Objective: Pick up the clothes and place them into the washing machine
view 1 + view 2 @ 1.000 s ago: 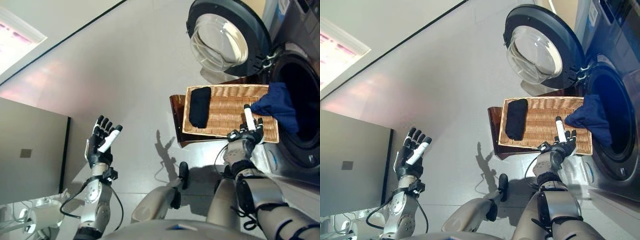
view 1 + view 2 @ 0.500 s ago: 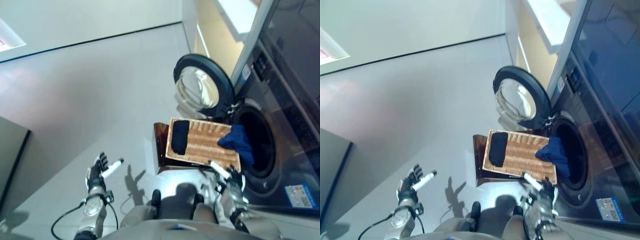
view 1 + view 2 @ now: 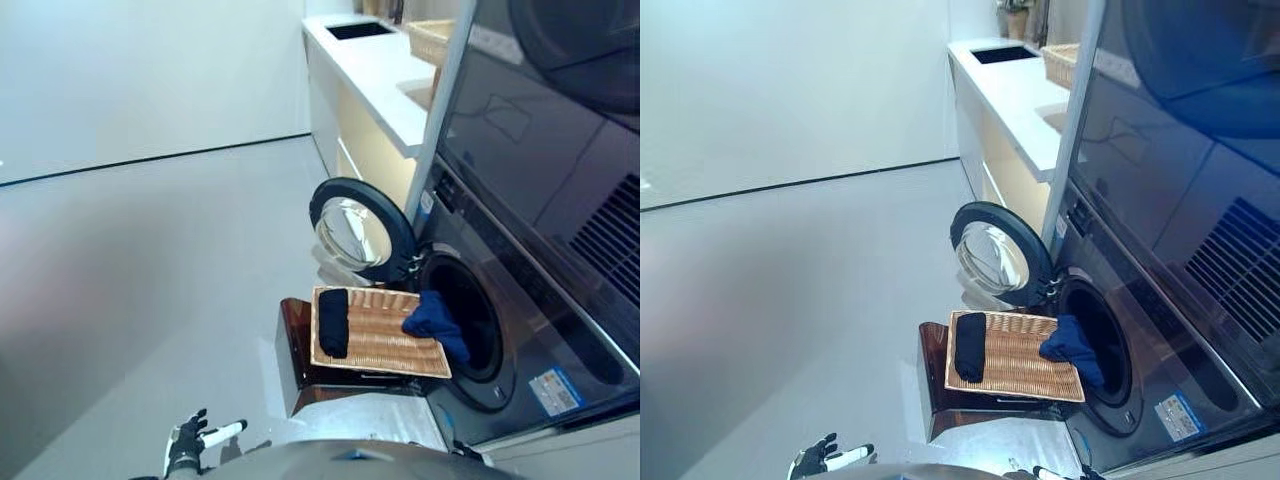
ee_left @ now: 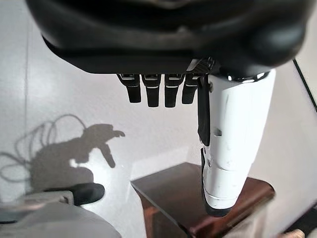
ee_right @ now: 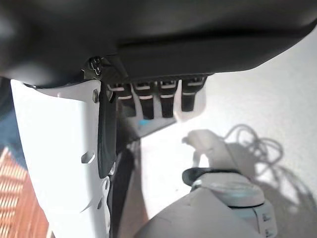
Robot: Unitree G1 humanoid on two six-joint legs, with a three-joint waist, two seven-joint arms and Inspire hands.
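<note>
Left hand [image 3: 186,452] spread, empty, low at frame edge. Right hand [image 5: 148,99] fingers straight, empty, nearly cut off in the eye views. Ahead of it: wicker basket [image 3: 385,340] on brown stand [image 3: 292,352], black garment [image 3: 332,322] inside. Blue garment [image 3: 436,322] drapes into washing machine [image 3: 500,330] drum, partly hidden.

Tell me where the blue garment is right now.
In the left eye view, the blue garment drapes over the wicker basket's right end and hangs into the washing machine's open drum, below the open door.
</note>
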